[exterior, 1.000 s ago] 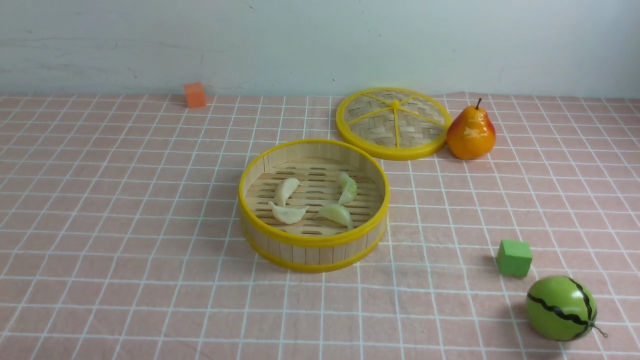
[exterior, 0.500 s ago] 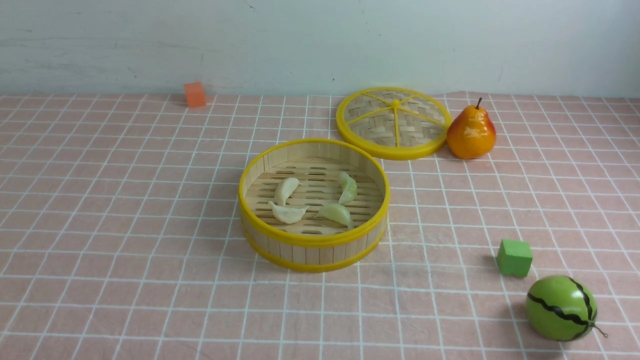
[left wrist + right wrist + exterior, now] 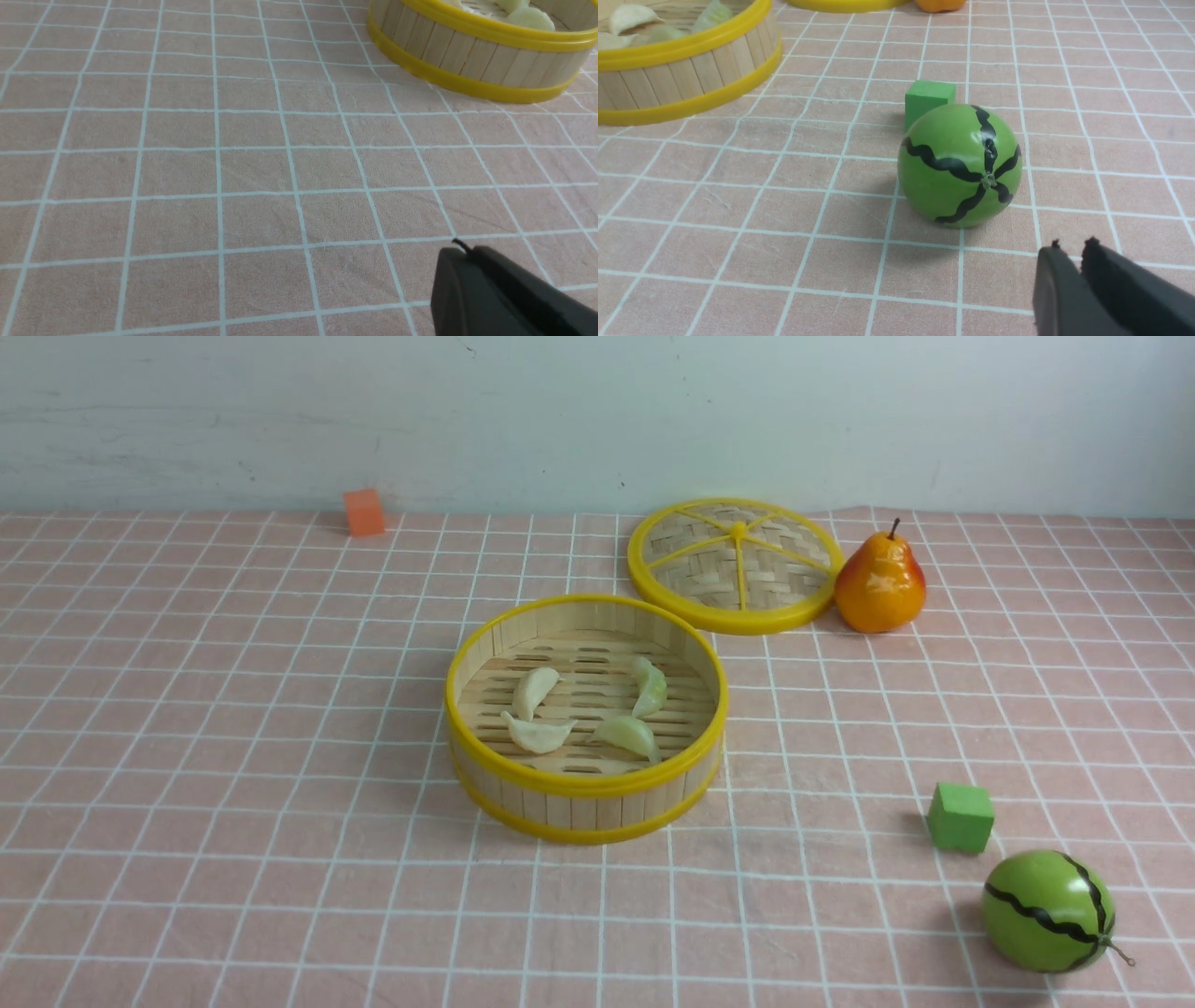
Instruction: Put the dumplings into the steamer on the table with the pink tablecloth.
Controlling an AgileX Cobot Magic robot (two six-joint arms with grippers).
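Dumplings, small glossy cream and pale-green crescents, are all lying in your round bamboo steamer; your left gripper is sitting closed and empty, your right gripper barely parted, holding nothing.

Steamer mid-table, four dumplings inside. Lid behind it to the right, pear touching lid's right edge. Cube front right; melon just before it. Small block far back left.

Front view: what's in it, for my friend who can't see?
Four dumplings lie in a round steamer on a pink checked table. Behind sit its lid, a pear and an orange cube; nearer, a green cube and toy watermelon.
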